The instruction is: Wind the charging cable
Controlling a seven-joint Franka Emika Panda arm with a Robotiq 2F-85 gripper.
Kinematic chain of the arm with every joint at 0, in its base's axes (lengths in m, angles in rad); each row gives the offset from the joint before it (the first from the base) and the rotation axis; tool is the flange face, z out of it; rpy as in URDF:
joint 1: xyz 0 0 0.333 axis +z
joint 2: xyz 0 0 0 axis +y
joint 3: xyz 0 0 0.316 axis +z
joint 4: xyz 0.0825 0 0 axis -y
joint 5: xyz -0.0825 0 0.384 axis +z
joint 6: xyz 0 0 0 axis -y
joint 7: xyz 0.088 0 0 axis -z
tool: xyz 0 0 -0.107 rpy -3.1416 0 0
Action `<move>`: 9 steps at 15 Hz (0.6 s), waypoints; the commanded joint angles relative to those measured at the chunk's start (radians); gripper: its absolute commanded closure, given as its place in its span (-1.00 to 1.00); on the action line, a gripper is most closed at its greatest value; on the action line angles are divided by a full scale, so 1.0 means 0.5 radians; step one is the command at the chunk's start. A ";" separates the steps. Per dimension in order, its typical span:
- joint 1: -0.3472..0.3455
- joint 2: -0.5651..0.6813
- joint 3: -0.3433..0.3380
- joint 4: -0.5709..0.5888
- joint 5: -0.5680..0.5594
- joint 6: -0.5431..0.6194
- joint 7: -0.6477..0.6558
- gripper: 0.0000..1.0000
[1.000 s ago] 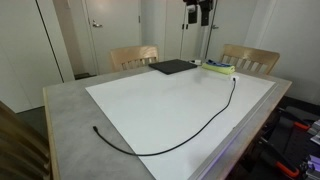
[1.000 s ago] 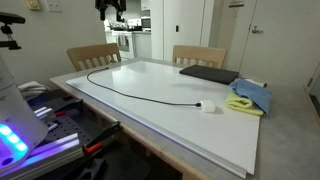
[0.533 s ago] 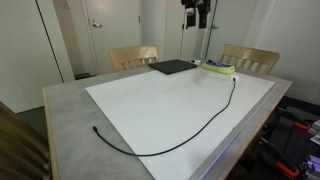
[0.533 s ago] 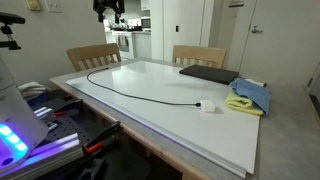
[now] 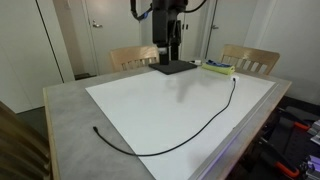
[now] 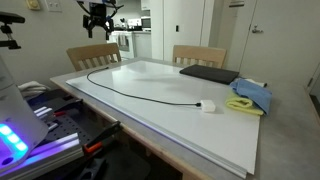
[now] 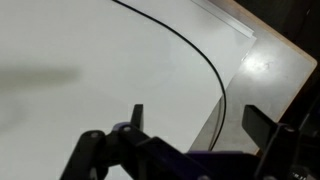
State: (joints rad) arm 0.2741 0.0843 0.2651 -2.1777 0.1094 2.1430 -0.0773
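Observation:
The charging cable is a thin black cord lying in a long curve across the white sheet. In an exterior view the cable runs from a loop at the far left to a small white plug. My gripper hangs high above the back of the table, well clear of the cord. In an exterior view the gripper shows above the far left chair. In the wrist view the gripper is open and empty, with the cable arcing far below it.
A flat black pad lies at the back of the sheet. Blue and yellow cloths lie beside the pad. Two wooden chairs stand behind the table. The grey table edge borders the sheet. Equipment sits beside the table.
The arm has swung sideways and come lower into view above the back of the table. The cable has not moved and the jaws stay open.

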 commanded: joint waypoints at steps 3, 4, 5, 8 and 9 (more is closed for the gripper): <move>0.043 0.344 0.087 0.147 0.057 0.208 -0.162 -1.00; 0.047 0.404 0.104 0.180 0.052 0.228 -0.193 -1.00; 0.051 0.459 0.118 0.217 0.044 0.240 -0.214 -1.00; 0.099 0.606 0.107 0.338 -0.024 0.231 -0.044 -1.00; 0.136 0.643 0.081 0.367 -0.063 0.260 0.090 -1.00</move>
State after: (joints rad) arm 0.3100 0.3304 0.3237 -2.0659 0.1094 2.2605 -0.1319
